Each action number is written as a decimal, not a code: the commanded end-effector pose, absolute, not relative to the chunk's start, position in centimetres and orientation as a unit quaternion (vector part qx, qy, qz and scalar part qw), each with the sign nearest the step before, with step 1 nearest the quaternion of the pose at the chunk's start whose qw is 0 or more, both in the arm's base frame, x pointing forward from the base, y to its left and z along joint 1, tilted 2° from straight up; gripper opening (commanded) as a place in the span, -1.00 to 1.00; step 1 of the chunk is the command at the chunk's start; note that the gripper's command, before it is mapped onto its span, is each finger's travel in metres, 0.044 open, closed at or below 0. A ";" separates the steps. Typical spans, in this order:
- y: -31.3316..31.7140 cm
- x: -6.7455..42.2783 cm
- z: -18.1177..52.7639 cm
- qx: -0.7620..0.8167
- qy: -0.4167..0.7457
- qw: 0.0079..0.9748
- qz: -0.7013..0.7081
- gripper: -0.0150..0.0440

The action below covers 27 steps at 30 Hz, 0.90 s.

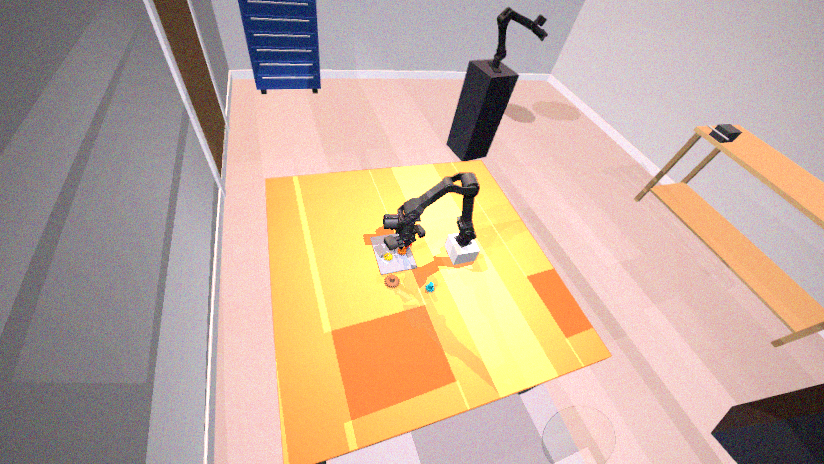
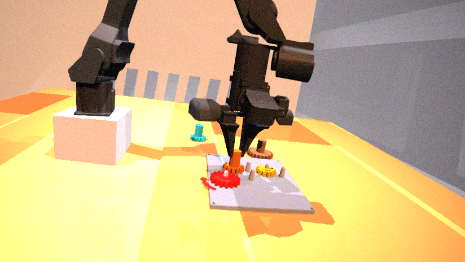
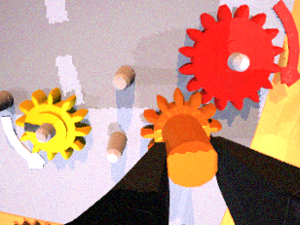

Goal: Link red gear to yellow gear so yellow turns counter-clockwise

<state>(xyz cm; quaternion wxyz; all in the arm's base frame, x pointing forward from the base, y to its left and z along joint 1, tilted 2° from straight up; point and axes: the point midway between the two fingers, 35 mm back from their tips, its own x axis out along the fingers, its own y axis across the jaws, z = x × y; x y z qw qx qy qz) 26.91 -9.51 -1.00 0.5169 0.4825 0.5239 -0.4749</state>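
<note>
My gripper [image 2: 236, 154] [image 3: 188, 150] is shut on the upright handle of an orange gear [image 1: 402, 251] [image 2: 232, 168] [image 3: 187, 131]. That gear is over the grey board [image 2: 260, 198] [image 3: 29, 28] beside the red gear [image 2: 224, 180] [image 3: 209, 57], their teeth close together. It hides whatever is under it; I cannot tell if it sits flat. The yellow gear [image 1: 387, 257] [image 2: 264, 172] [image 3: 68, 128] is on its peg. Bare pegs show at upper middle [image 3: 124, 78], lower middle [image 3: 116, 145] and far left [image 3: 5, 99]. A brown gear [image 1: 391, 281] [image 2: 260, 154] and a cyan gear [image 1: 430, 287] [image 2: 198, 136] stand loose on the table.
The red arrow [image 2: 208, 185] [image 3: 292, 43] lies beside the red gear. The white arrow [image 3: 19, 150] curves beside the yellow gear. The arm's white base block [image 1: 462, 251] [image 2: 87, 136] stands to one side of the board. The brown gear stands just beyond the board's edge.
</note>
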 end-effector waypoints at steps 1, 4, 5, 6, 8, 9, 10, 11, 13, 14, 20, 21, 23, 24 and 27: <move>-9.5 26.9 -1.1 0.458 0.544 0.539 -0.451 -0.49; -9.5 26.9 -1.1 0.437 0.561 0.556 -0.430 -0.49; -9.5 26.9 -1.2 0.430 0.567 0.562 -0.422 -0.49; -9.5 26.9 -1.2 0.423 0.572 0.567 -0.415 -0.49; -9.5 26.9 -1.2 0.407 0.584 0.579 -0.399 -0.49; -9.5 26.8 -1.2 0.399 0.589 0.584 -0.392 -0.49; -9.5 26.8 -1.3 0.392 0.593 0.589 -0.384 -0.49; -9.5 26.9 -1.3 0.384 0.599 0.594 -0.376 -0.49; -9.6 26.9 -1.4 0.374 0.605 0.600 -0.367 -0.49; -9.6 26.9 -1.4 0.375 0.604 0.600 -0.367 -0.49; -9.5 26.9 -1.5 0.397 0.590 0.585 -0.389 -0.49; -9.5 26.9 -1.5 0.403 0.586 0.581 -0.395 -0.49; -9.5 26.9 -1.6 0.418 0.576 0.571 -0.410 -0.49; -9.5 26.9 -1.6 0.425 0.571 0.565 -0.417 -0.49; -9.5 26.9 -1.5 0.430 0.567 0.561 -0.423 -0.22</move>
